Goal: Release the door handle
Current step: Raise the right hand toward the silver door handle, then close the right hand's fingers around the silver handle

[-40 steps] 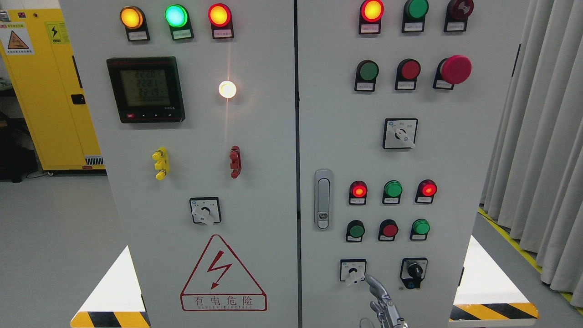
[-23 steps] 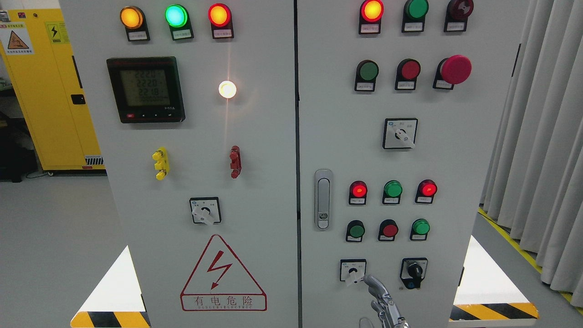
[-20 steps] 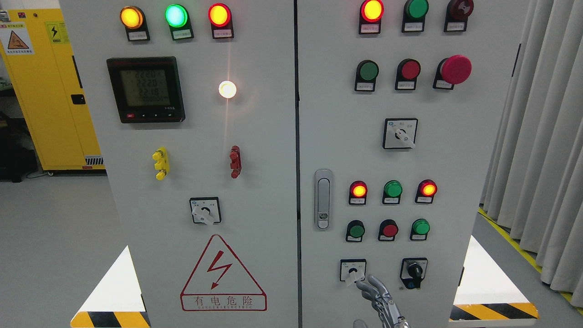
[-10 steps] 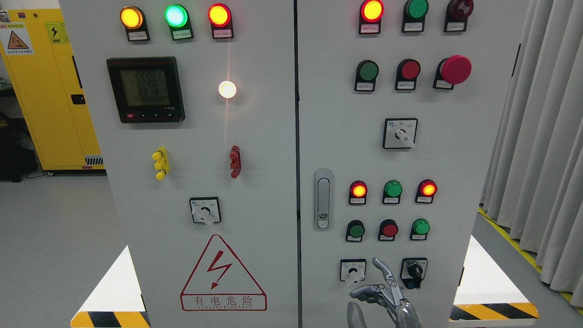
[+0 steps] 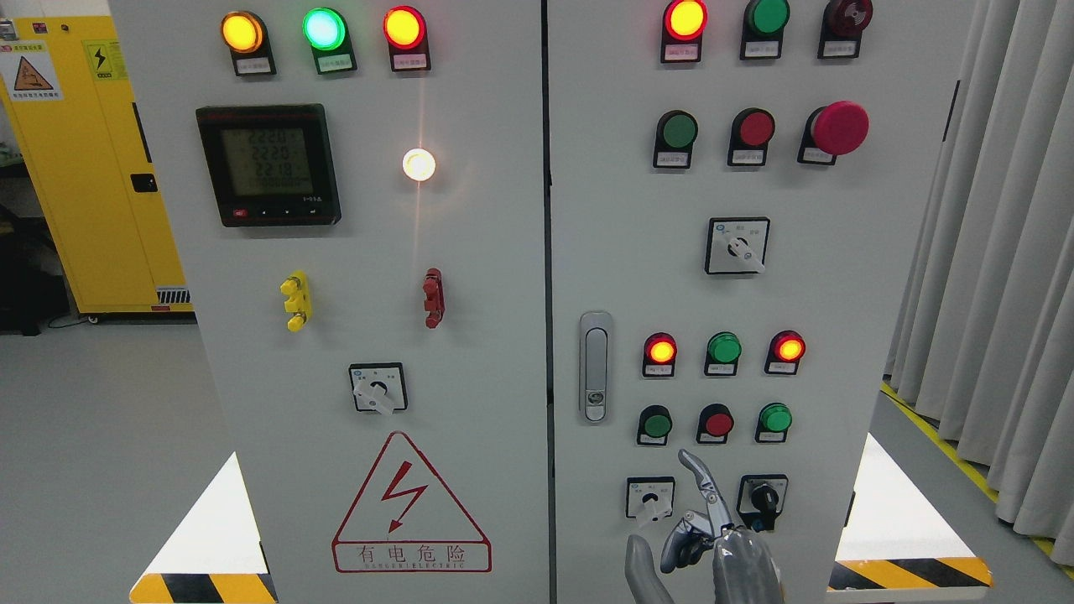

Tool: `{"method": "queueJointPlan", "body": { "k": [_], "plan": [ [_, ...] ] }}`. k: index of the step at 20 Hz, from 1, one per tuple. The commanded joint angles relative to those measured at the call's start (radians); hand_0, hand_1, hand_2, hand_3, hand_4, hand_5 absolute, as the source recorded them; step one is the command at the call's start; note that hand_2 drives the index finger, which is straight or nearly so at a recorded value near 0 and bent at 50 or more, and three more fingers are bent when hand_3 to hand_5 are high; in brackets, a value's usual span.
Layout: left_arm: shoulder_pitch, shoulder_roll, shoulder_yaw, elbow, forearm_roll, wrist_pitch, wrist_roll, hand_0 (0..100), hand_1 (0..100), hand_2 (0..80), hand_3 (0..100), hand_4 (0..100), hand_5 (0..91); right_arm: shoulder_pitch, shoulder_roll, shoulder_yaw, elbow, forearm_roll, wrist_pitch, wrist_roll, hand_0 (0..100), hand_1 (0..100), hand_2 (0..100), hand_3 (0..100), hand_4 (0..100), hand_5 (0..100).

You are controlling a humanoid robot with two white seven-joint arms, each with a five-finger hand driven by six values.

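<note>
1. Hand first: the right hand (image 5: pixel 709 545) rises from the bottom edge, index finger (image 5: pixel 698 478) stretched upward, other fingers curled under, gripping nothing.
2. It sits in front of the cabinet door (image 5: pixel 839 277), between the white switch (image 5: pixel 650 498) and the black switch (image 5: pixel 762 501).
3. The door handle (image 5: pixel 595 367) stands upright and untouched, up and left of the hand, by the seam between the doors.
4. Farther off, a yellow cabinet (image 5: pixel 92 168) on the left and curtains (image 5: pixel 998 277) on the right.
</note>
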State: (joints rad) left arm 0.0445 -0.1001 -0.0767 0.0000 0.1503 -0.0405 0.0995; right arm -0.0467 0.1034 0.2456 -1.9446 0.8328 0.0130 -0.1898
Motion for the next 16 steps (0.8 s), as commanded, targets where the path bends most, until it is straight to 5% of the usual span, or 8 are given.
{"method": "queueJointPlan", "body": {
  "k": [1, 9, 16],
  "plan": [
    [0.0, 0.0, 0.0, -0.015, 0.0, 0.001, 0.0, 12, 56, 0.0, 0, 0, 0.0, -0.058, -0.001, 0.029, 0.105, 0.273, -0.001, -0.034, 60, 43, 8, 100, 100, 100],
    [0.0, 0.0, 0.0, -0.015, 0.0, 0.001, 0.0, 12, 56, 0.0, 0, 0, 0.0, -0.093, 0.001, 0.06, 0.165, 0.528, 0.002, -0.105, 60, 40, 6, 100, 100, 100],
    [0.0, 0.0, 0.0, -0.015, 0.0, 0.001, 0.0, 12, 56, 0.0, 0, 0, 0.0, -0.143, 0.021, 0.104, 0.219, 0.597, 0.041, -0.108, 61, 39, 3, 100, 100, 100]
  ]
}}
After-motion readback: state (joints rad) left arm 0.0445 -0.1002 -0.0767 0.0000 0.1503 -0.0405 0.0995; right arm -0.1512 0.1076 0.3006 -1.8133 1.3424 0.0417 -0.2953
